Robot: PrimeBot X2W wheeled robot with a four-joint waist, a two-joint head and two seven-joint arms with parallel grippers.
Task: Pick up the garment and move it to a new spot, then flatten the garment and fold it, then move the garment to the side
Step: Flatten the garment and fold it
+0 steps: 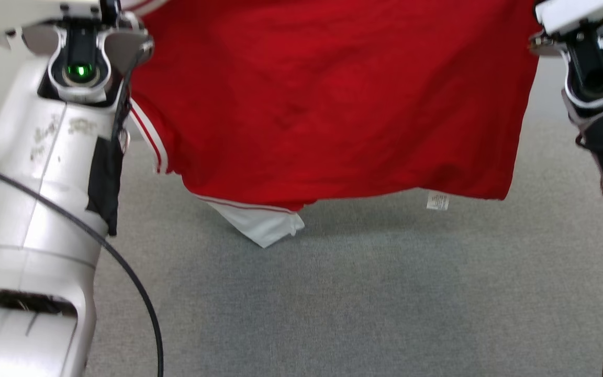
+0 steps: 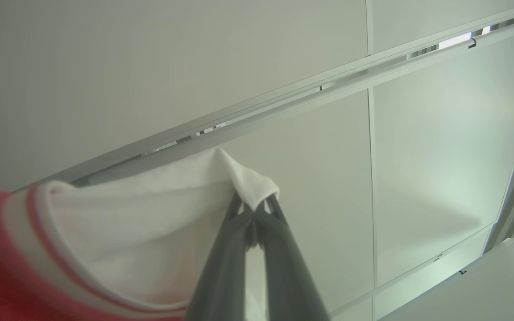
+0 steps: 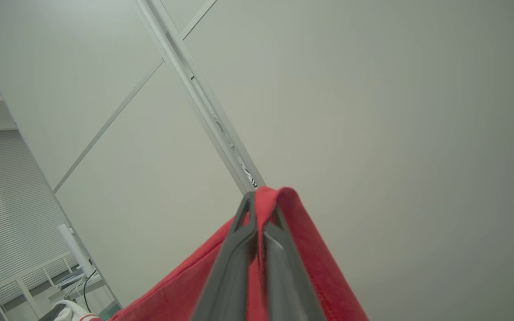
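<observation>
The grey carpet-like surface (image 1: 359,293) lies open across the lower middle. Above it the red cloth garment (image 1: 322,104) hangs like a curtain between both arms, its white sleeve (image 1: 265,225) lowest. The pale left forearm (image 1: 45,183) and a black cable (image 1: 123,262) block the lower left.

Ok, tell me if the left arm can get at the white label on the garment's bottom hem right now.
Probably not. The left gripper is shut on a white corner of the garment, holding it up; the label hangs at the hem nearer the robot's right. Reaching it would mean letting go.
</observation>
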